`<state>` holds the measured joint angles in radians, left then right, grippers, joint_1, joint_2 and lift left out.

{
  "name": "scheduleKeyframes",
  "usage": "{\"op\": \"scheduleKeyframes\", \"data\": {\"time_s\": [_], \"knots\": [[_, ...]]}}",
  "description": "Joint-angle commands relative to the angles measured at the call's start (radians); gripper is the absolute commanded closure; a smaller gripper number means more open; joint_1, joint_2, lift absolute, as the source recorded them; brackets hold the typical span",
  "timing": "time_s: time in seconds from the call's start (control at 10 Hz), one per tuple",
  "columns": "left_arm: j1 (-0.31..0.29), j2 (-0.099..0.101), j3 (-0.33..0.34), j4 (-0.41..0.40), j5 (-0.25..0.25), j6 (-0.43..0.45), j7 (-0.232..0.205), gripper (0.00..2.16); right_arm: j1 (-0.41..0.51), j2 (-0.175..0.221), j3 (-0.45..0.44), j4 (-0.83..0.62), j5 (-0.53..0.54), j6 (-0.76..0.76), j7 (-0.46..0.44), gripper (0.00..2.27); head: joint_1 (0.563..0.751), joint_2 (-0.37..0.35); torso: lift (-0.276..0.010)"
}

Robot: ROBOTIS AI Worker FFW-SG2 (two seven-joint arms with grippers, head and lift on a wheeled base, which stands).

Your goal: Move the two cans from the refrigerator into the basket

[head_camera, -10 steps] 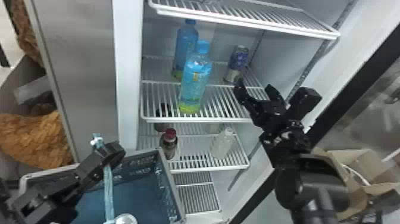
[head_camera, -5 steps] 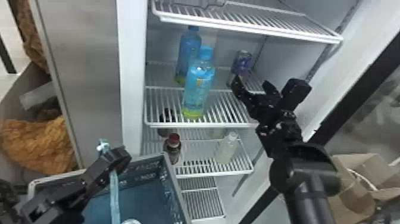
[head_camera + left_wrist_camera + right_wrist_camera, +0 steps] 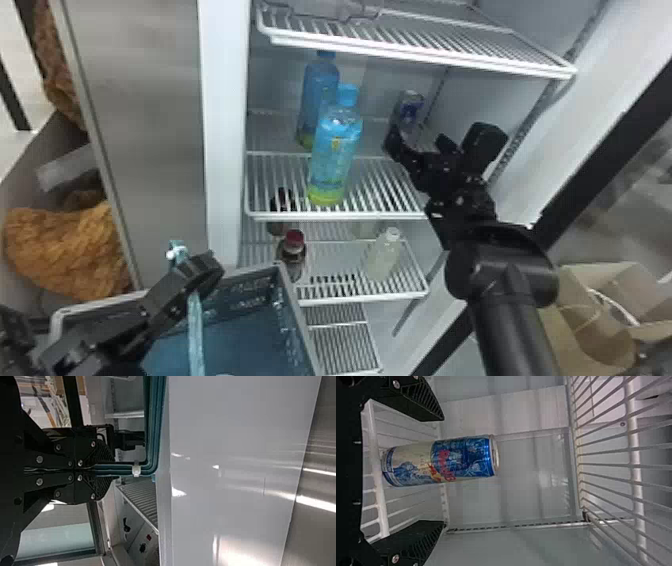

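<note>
In the head view, my right gripper (image 3: 417,145) is open just in front of the blue and silver can (image 3: 410,107) on the refrigerator's middle shelf. The right wrist view has the upright can (image 3: 443,461) between the spread fingers of this gripper (image 3: 443,470), with space on both sides. At lower left, my left gripper (image 3: 192,275) is shut on the teal handle (image 3: 196,330) of the basket (image 3: 295,320); its wrist view has the gripper (image 3: 113,470) closed around the handle (image 3: 152,427). A pale round top (image 3: 225,374) peeks up inside the basket.
Two blue bottles (image 3: 335,150) (image 3: 320,95) stand left of the can. An upper wire shelf (image 3: 425,45) hangs above it. Below are a red-capped bottle (image 3: 294,252) and a pale bottle (image 3: 384,255). Cardboard boxes (image 3: 590,310) lie at lower right.
My right gripper has moved leftward and inward, nearer the can, its fingers still apart. The whole head view has shifted slightly. My left gripper still holds the basket handle.
</note>
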<state>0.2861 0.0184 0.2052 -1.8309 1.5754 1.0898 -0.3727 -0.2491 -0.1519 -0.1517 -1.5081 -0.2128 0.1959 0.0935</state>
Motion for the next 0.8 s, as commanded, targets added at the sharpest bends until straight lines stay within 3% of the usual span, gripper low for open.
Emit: {"op": "scheduleKeyframes", "data": {"time_s": [0.0,0.5,0.7], "knots": [[-0.001,0.002,-0.004,0.001,0.000,0.000,0.000,1.20,-0.041,-0.002,-0.002,0.044,0.021,0.000,0.000,0.11,0.647,-0.292,-0.035],[-0.016,0.006,-0.016,0.014,0.008,-0.008,0.000,1.20,-0.144,-0.003,0.024,0.162,0.045,0.018,0.000,0.11,0.624,-0.291,-0.035],[-0.019,0.008,-0.018,0.018,0.012,-0.008,0.000,1.20,-0.166,-0.003,0.038,0.196,0.051,0.018,0.000,0.12,0.625,-0.283,-0.035]]}}
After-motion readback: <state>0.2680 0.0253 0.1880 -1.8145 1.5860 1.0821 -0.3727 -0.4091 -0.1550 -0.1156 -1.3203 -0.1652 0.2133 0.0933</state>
